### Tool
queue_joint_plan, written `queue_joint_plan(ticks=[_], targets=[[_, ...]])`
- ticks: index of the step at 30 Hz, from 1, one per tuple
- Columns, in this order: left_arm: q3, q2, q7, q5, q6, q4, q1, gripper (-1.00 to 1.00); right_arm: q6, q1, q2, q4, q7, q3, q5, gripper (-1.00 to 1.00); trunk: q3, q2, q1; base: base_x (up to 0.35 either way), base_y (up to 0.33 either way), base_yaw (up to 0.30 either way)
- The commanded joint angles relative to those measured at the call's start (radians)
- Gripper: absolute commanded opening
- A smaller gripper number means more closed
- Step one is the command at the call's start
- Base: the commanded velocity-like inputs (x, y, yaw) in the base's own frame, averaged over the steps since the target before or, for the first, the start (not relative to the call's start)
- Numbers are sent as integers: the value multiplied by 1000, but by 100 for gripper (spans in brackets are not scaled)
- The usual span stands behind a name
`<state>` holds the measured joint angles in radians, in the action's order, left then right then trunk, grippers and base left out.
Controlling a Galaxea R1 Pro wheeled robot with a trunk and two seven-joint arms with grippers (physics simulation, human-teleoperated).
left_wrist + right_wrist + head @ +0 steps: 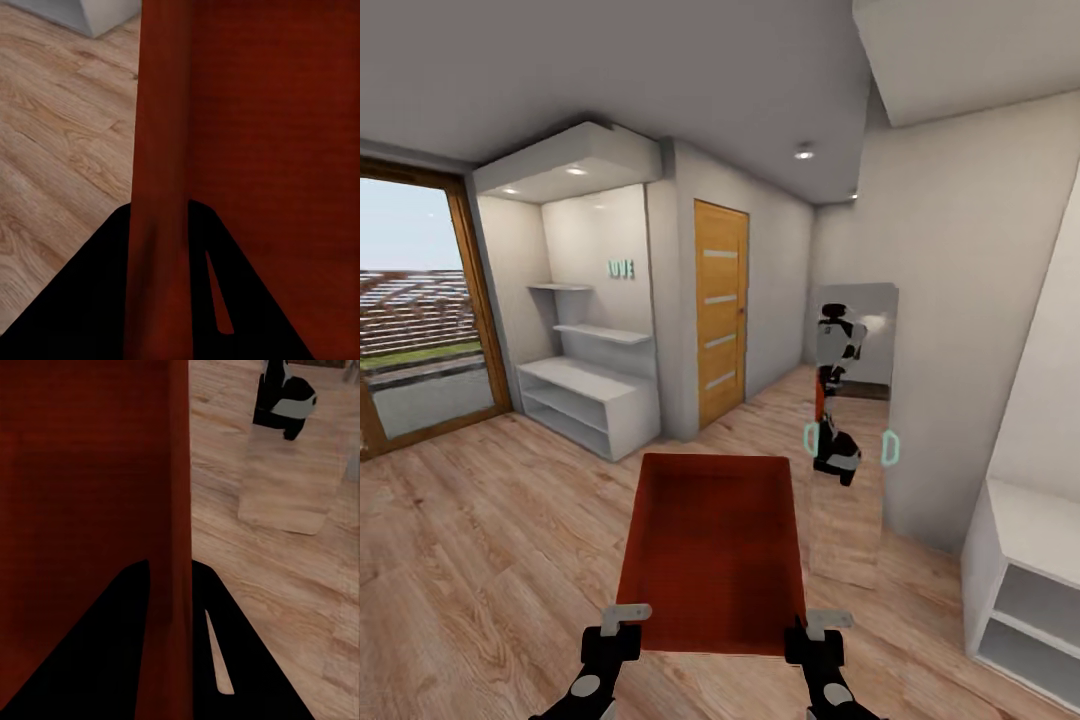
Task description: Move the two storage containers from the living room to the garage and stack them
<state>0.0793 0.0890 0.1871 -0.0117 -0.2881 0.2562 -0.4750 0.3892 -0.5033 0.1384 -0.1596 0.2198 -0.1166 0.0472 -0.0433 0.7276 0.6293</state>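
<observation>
1. Head view: wood-plank floor (pixel 490 540) spans the room; pale walls, grey ceiling with spot lights.
2. Large window (pixel 415 320) with wood frame at far left, showing stepped ground outside.
3. White alcove with shelves (pixel 585 375) sits left of centre; small teal letters on its back wall.
4. Wooden door (pixel 720 310) with frosted strips stands right of the alcove, shut.
5. Tall mirror (pixel 852 430) leans on the right wall and reflects the robot.
6. White cabinet (pixel 1025 585) at the right edge, open shelf below its top.
7. Container (pixel 712 550), orange-red, no lid, is held in front of the robot, above the floor, between both arms, open side toward the camera.
8. Left gripper (pixel 622 622) is at the container's near left corner; left wrist view shows its dark fingers (pixel 90 300) on either side of the container's wall (pixel 161 150), clamped on it.
9. Right gripper (pixel 822 628) is at the near right corner; right wrist view shows its fingers (pixel 247 660) straddling the wall (pixel 180 495), clamped likewise.
</observation>
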Motion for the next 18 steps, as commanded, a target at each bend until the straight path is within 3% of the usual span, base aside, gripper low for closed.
queue_joint_plan(ticks=[1, 14, 18], targets=[[0, -2, 11, -5, -2, -3, -1, -100, 14, -2, 0, -58, -13, 20, -18, -100, -2, 1, 1, 323, 0, 277], [0, -2, 11, -5, -2, -3, -1, -100, 14, -1, 0, -58, -13, 20, -18, -100, -2, 1, 1, 323, 0, 277], [0, -2, 11, -5, -2, -3, -1, -100, 14, -1, 0, -58, -13, 20, -18, -100, -2, 1, 1, 323, 0, 123]])
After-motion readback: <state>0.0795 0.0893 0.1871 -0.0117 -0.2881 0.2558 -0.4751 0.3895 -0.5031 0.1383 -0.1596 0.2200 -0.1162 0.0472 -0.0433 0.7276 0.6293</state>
